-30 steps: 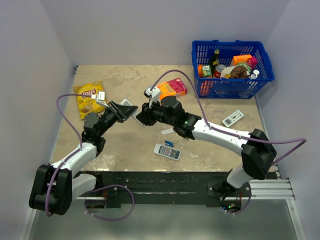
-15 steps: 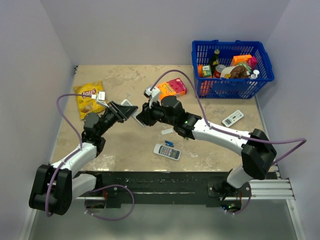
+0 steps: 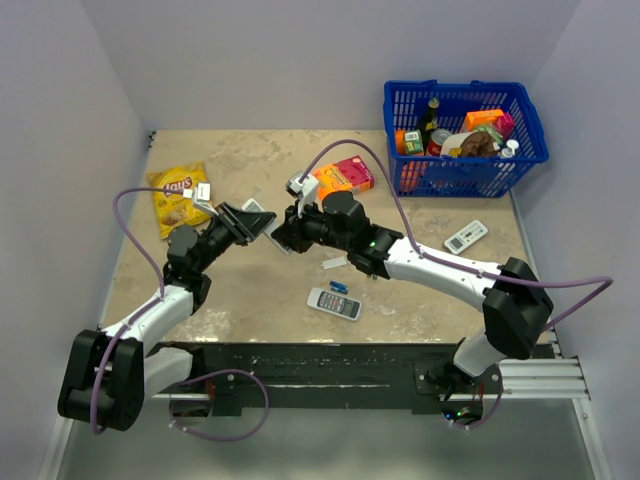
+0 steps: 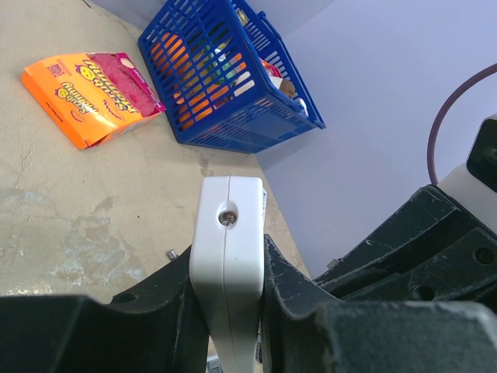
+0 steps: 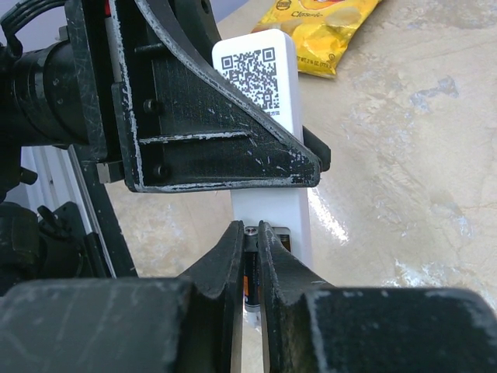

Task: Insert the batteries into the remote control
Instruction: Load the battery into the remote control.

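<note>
Remote control (image 4: pixel 229 210): slim white stick, held off the counter (image 3: pixel 250 290); QR label on the face turned to the right wrist camera; small screw on the end seen by the left wrist camera
Left tool (image 4: pixel 227 268): closed on the remote control, one finger across the QR-label face, the other against the back
Right tool (image 5: pixel 250 247): fingers pinched on a battery (image 5: pixel 250 280); tips right at the remote's face, below the QR label
Battery: thin dark cylinder with a silvery end, lined up with the remote's length; touching the remote or just off it, cannot tell which
Meeting point: both tools tip to tip above mid-counter, near the orange packet (image 3: pixel 345 175)
Counter, near side: grey-white remote (image 3: pixel 333 303) with button rows; small blue item (image 3: pixel 338 286) just beside it
Counter, right: white remote with display (image 3: pixel 466 236); blue basket (image 3: pixel 465 175) of groceries at the far corner
Counter, left: yellow chip bag (image 3: pixel 178 195)
</note>
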